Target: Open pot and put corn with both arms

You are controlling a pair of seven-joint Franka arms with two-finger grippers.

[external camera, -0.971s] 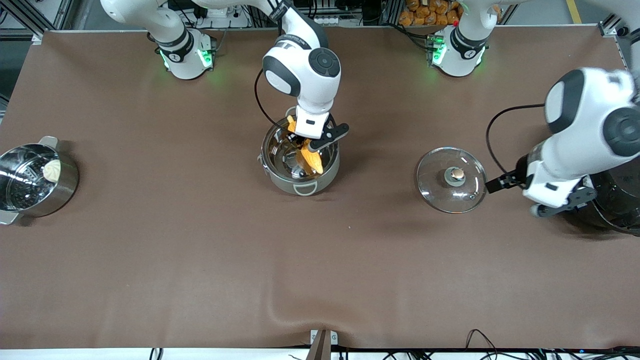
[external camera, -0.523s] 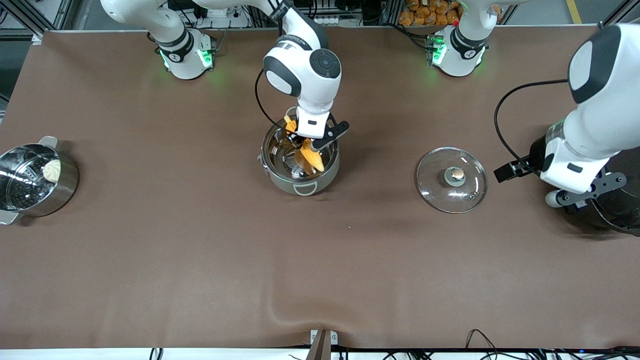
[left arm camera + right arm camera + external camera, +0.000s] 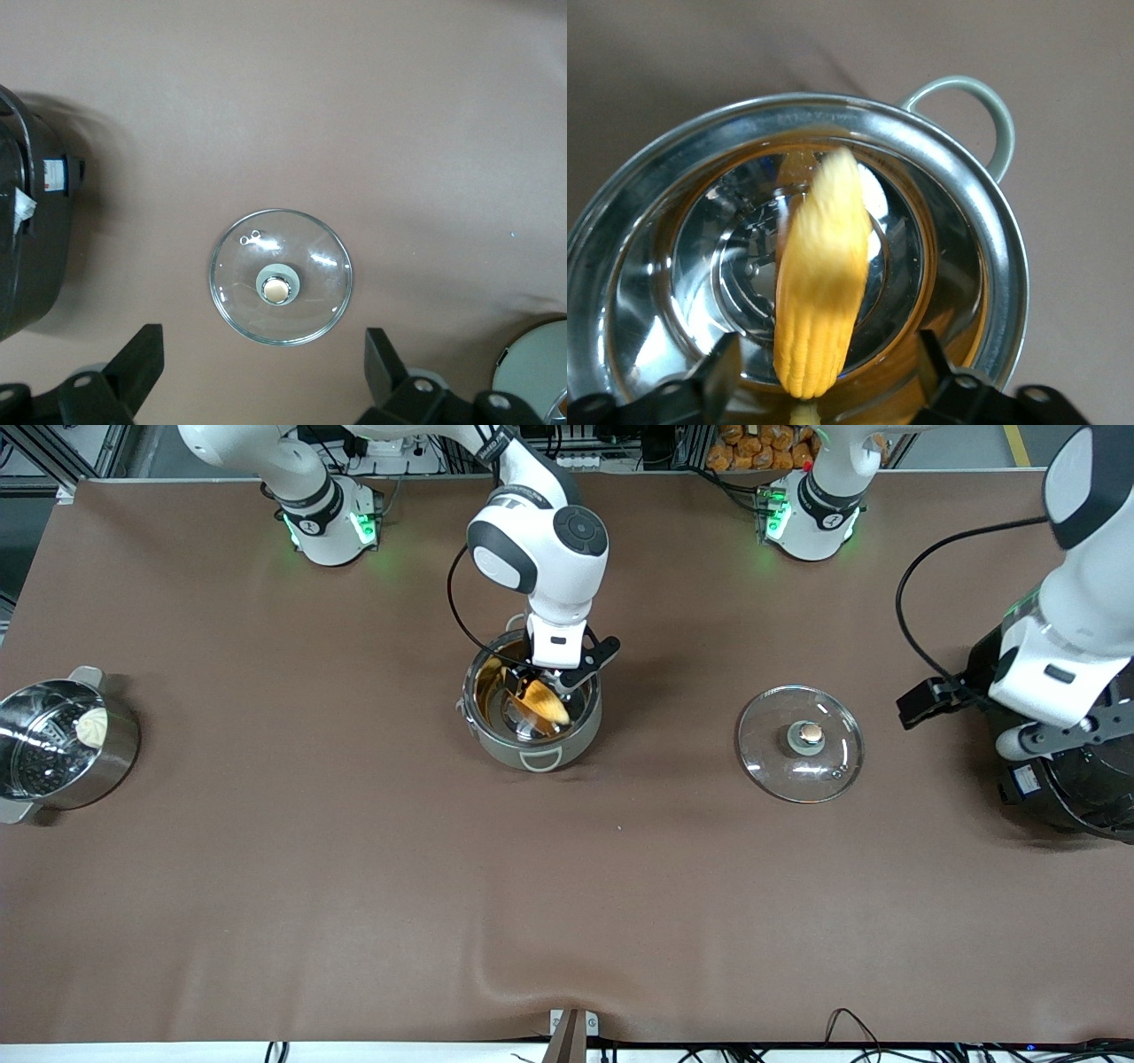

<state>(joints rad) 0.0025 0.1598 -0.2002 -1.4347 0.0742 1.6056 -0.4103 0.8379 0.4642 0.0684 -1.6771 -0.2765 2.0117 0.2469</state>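
Note:
The steel pot (image 3: 532,710) stands open mid-table under my right arm. The yellow-orange corn (image 3: 543,702) is inside it, tilted, its pale tip toward the pot floor. My right gripper (image 3: 546,681) is open just above the pot's rim. In the right wrist view its fingers (image 3: 716,373) stand wide of the corn (image 3: 820,292) and do not touch it; the pot's rim (image 3: 990,221) rings it. The glass lid (image 3: 800,742) with its tan knob lies flat on the table toward the left arm's end. My left gripper (image 3: 928,697) is open and empty, raised beside the lid (image 3: 281,275).
A black rice cooker (image 3: 1076,784) stands at the left arm's end, under the left arm; it also shows in the left wrist view (image 3: 25,230). A steel steamer pot (image 3: 62,744) holding a pale bun stands at the right arm's end. A fold rises in the brown cloth (image 3: 523,974) near the front edge.
My right gripper has opened and the corn has dropped lower into the pot. My left arm has lifted and drawn away from the lid toward the rice cooker.

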